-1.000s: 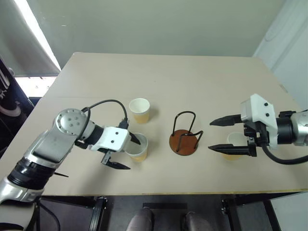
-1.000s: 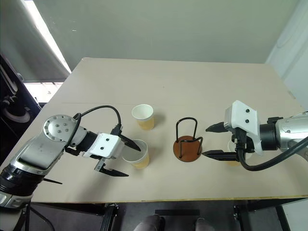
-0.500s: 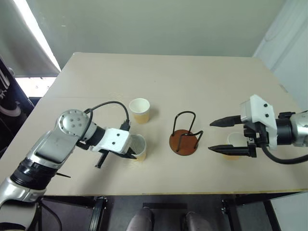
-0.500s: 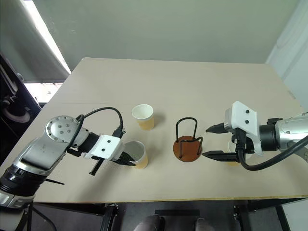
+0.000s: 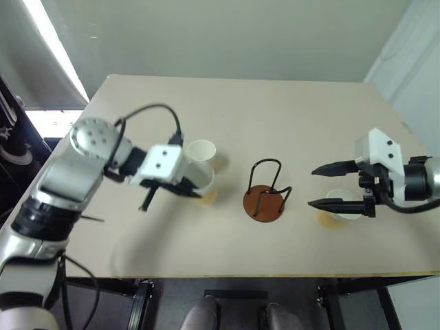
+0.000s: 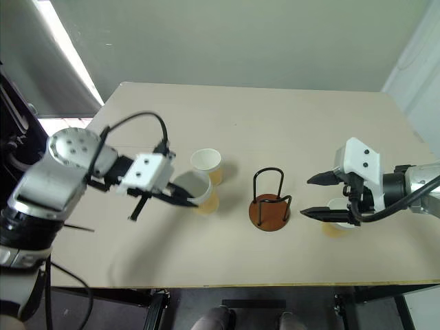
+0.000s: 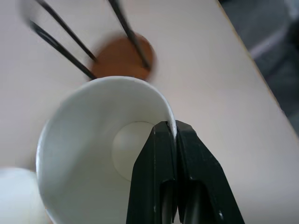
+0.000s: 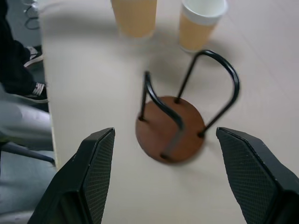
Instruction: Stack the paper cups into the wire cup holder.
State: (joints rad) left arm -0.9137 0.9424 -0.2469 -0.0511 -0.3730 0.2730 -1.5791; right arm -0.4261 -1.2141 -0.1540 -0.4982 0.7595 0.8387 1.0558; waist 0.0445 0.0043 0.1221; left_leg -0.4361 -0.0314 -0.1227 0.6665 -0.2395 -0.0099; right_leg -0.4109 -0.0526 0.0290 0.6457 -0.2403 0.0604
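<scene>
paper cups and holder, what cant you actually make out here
- Cup by the right gripper: in the eye views the lower finger crosses the third cup, hiding part of its rim.
- Held cup: the left gripper pinches its rim; motion blur hides whether its base is off the table.
- Wire cup holder: blurred in the left wrist view, so its wire count is unclear there.

wire cup holder (image 5: 265, 192) between paper cups (image 5: 201, 154), apparently

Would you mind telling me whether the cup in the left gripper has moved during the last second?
Yes. The left gripper has lifted the paper cup off the table, toward the standing cup.
</scene>
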